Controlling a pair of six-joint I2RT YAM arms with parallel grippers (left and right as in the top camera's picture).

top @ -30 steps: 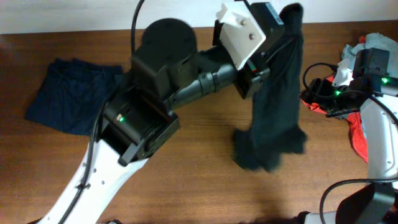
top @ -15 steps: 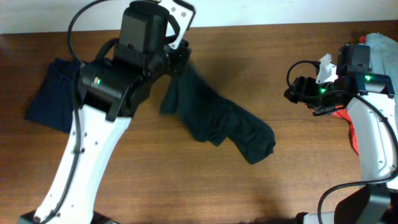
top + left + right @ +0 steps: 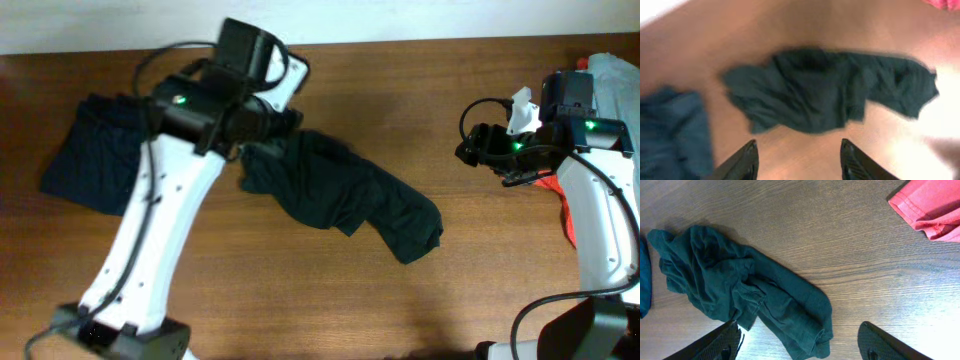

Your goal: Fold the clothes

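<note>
A crumpled dark navy-black fabric T-shirt (image 3: 340, 195) lies mid wooden tabletop (image 3: 450, 300). Above it, the left hand (image 3: 799, 145) hangs open and empty. The right hand (image 3: 800, 326) is wide open and empty.

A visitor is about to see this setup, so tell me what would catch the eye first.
First, the dark shirt lying crumpled in the middle of the table, unfolded. The left gripper hangs open over its left end, holding nothing. A navy garment lies at the far left, and a red cloth at the far right.
</note>
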